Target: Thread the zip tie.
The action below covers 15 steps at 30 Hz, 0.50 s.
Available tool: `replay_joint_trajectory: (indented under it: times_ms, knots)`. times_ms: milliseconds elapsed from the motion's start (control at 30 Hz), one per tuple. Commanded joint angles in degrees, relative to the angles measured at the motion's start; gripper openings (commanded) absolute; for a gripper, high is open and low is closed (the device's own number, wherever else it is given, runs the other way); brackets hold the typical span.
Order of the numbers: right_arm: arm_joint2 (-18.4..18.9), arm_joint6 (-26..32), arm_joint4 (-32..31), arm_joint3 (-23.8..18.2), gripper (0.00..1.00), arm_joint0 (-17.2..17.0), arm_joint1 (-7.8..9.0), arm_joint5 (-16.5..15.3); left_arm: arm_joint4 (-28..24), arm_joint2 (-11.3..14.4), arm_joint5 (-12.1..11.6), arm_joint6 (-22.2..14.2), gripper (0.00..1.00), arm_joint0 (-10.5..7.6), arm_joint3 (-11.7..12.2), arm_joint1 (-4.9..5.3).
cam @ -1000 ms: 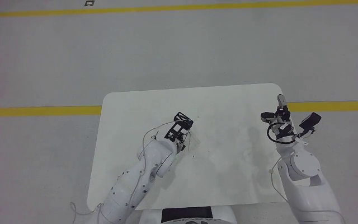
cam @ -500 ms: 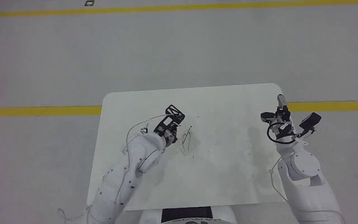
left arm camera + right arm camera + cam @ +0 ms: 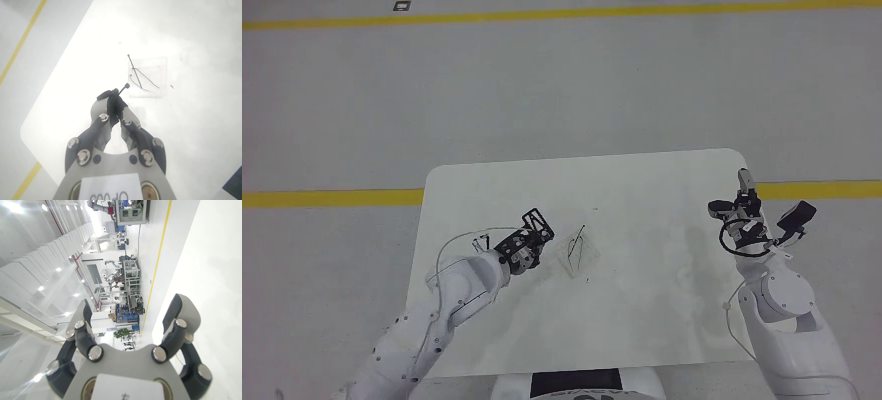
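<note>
I log one white table (image 3: 662, 310), rounded at the corners, standing on a grey floor crossed by a yellow floor line (image 3: 342, 197). Item: left gripper (image 3: 115, 98), placed over the table's left-centre part, its jaws pressed together on a black zip tie (image 3: 123, 88). The tie's short free end, with the square head, sticks out past the fingertips; the rest is hidden between the dark pads. Item: clear bag (image 3: 147, 77), flat on the table just beside the left gripper, on the side toward the table's middle. The head of the held tie sits near one corner of the bag, and I cannot tell whether it touches. Item: loose zip ties (image 3: 140, 78), thin and black, lying crossed inside the bag, one of them straight with its head poking beyond the bag's edge, the others curved. Item: a few small dark specks (image 3: 171, 86) on the table surface close to the bag. Item: right gripper (image 3: 132, 308), at the table's right edge, well apart from the bag and the left gripper, pointing off toward the room. Its jaws are spread wide with nothing between them.
</note>
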Motion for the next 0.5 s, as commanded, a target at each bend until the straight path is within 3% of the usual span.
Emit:
replay_joint_trajectory:
  times_ms: [0, 300, 467]
  knots:
    - [0.0, 0.0, 0.0, 0.0, 1.0, 0.0, 0.0, 0.0, -0.01, 2.14, 0.0, 4.28, 0.0, -0.88, 0.85, 3.24]
    - [0.0, 0.0, 0.0, 0.0, 1.0, 0.0, 0.0, 0.0, -5.06, 11.13, 0.0, 21.73, 0.0, -6.68, 4.48, 15.13]
    - [0.0, 0.0, 0.0, 0.0, 1.0, 0.0, 0.0, 0.0, -7.38, 16.46, 0.0, 29.0, 0.0, -10.56, 5.41, 20.17]
